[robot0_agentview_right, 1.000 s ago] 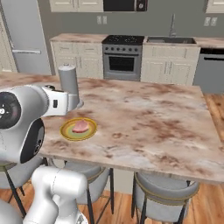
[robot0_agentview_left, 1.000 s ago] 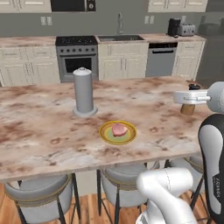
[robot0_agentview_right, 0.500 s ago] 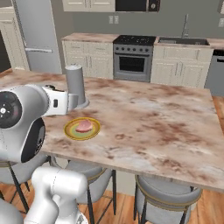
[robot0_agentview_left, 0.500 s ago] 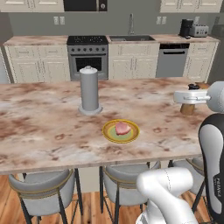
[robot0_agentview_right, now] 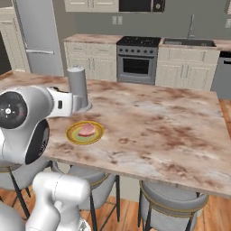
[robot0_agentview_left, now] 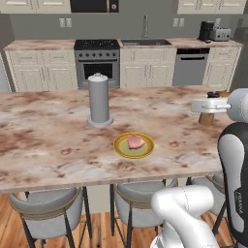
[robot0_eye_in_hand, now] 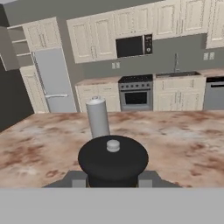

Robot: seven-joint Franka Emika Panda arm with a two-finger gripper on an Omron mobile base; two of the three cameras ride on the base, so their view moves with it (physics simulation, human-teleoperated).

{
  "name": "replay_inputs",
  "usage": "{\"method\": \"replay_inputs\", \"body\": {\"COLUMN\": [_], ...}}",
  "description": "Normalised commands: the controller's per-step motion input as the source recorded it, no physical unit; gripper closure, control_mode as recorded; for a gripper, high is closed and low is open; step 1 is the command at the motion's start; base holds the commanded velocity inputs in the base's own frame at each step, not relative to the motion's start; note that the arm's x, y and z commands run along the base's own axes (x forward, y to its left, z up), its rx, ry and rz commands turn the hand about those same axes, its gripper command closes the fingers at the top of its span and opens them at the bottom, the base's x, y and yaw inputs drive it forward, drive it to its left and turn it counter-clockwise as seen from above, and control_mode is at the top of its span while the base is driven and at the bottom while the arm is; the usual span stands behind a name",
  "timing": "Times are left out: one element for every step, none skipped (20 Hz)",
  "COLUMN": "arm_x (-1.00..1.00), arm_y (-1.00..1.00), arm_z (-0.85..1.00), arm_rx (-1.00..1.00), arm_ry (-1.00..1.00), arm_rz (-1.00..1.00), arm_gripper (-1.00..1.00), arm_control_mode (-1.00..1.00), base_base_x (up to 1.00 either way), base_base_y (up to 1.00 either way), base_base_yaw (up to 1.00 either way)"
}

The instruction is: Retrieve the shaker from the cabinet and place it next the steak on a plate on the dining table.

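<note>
Left base view shows the gripper (robot0_agentview_left: 209, 107) closed on the shaker (robot0_agentview_left: 208, 117), carried upright above the dining table (robot0_agentview_left: 53, 145) so it can stand beside the steak (robot0_agentview_left: 136, 142) on the plate (robot0_agentview_left: 121, 147).

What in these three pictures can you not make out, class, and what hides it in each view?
- Shaker body: hand view, hidden under its own dark cap.
- End effector fingers: left base view, too small to separate from the shaker they sit against.
- Shaker and end effector: right base view, behind the arm's big white joint.
- Table near right corner: right base view, cut off by the picture edge.
- Steak surface on the plate: too small for detail.
</note>
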Motion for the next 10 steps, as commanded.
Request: {"method": "replay_inputs", "body": {"arm_x": [0.45,0.35,0.30,0.34,0.27,0.34,0.21,0.12,0.19,0.19], "arm_y": [-0.06,-0.09,-0.09,-0.11,-0.11,-0.11,-0.16,-0.19,-0.24,-0.29], "arm_z": [0.00,0.00,0.00,0.00,0.00,0.00,0.00,-0.05,-0.14,0.00], "arm_rx": [0.00,0.00,0.00,0.00,0.00,0.00,0.00,0.00,0.00,0.00], "arm_ry": [0.00,0.00,0.00,0.00,0.00,0.00,0.00,0.00,0.00,0.00], "arm_rz": [0.02,0.01,0.02,0.02,0.07,0.09,0.14,0.17,0.20,0.21], "arm_gripper": [1.00,1.00,1.00,1.00,1.00,1.00,1.00,1.00,1.00,1.00], "arm_control_mode": [-1.00,-1.00,-1.00,-1.00,-1.00,-1.00,-1.00,-1.00,-1.00,-1.00], "base_base_x": [0.00,0.00,0.00,0.00,0.00,0.00,0.00,0.00,0.00,0.00], "base_base_y": [0.00,0.00,0.00,0.00,0.00,0.00,0.00,0.00,0.00,0.00], "base_base_yaw": [0.00,0.00,0.00,0.00,0.00,0.00,0.00,0.00,0.00,0.00]}}
